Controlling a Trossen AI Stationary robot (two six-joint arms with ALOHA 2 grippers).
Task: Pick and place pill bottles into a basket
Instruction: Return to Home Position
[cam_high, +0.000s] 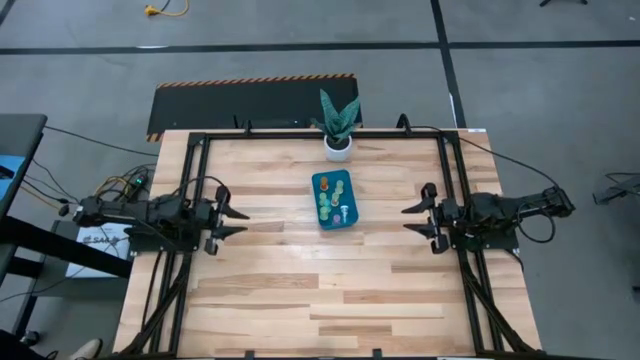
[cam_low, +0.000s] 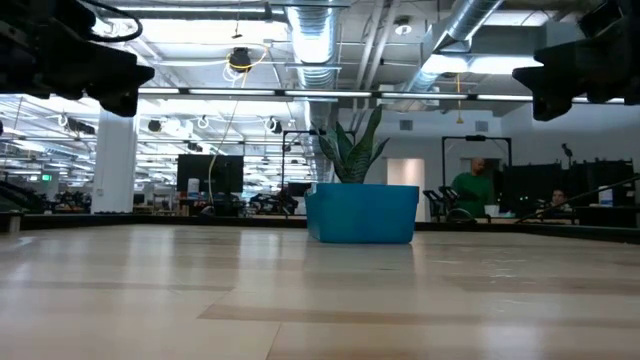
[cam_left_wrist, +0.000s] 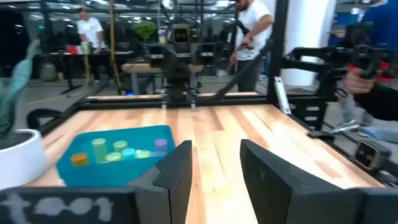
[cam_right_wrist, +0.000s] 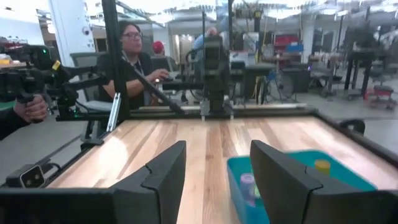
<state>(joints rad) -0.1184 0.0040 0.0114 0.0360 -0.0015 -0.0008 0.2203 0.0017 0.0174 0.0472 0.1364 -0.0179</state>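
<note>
Bench (cam_high: 300, 290): light wood planks in butcher-block pattern, mixed pale and tan strips running left to right in the high view. The surface looks flat and slightly glossy in the low view.

Black tube frame (cam_high: 300, 134): lies along the far edge and runs down both sides toward the near edge.

Basket (cam_high: 336, 223): teal-blue, rectangular with rounded corners. It sits flat on the wood about midway between the side rails, nearer the far edge, with its long axis far-to-near and slightly skewed.

White pot (cam_high: 338, 148): holds a green plant and stands upright just beyond the basket's far end, close to the far rail. A narrow strip of wood shows between pot and basket
</note>
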